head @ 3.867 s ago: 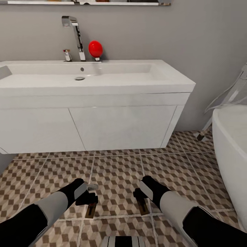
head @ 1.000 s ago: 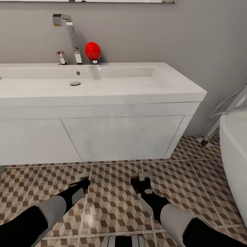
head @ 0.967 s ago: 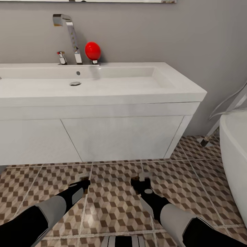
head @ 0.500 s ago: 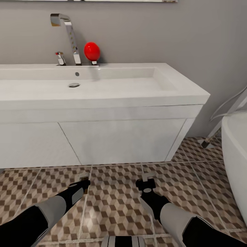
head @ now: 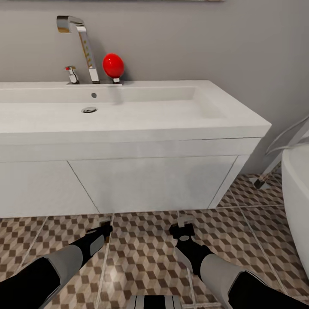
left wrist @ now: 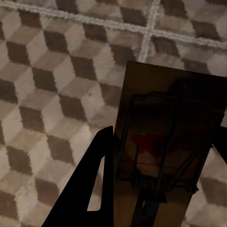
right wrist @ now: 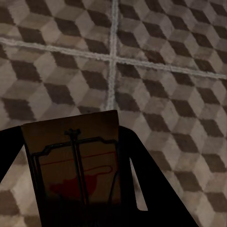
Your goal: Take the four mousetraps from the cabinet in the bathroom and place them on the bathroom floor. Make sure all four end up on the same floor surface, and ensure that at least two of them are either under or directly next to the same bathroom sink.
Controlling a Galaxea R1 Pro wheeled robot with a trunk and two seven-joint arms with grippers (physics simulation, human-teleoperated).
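From the head camera, both arms reach low toward the bathroom floor (head: 141,257) in front of the sink (head: 128,112), which sits on a white vanity (head: 146,182). The left end effector (head: 104,227) and right end effector (head: 182,224) hover just above the tiles near the vanity's foot; a bathtub (head: 297,193) stands at the right. From here the traps are too small to make out.

At the left wrist, a mousetrap (left wrist: 165,151) is clamped between the two dark fingers (left wrist: 92,189), one on each long edge, with patterned tile beneath it. I cannot tell whether it touches the floor.

At the right wrist, the second mousetrap (right wrist: 75,175) is pinched the same way between fingers (right wrist: 146,189), over a grout crossing.

These look like light, stiff wooden slabs; the wire parts seem fragile, so the bare wooden edges are the sensible hold. Being thin, each would likely lie flat when let go close to the tiles.
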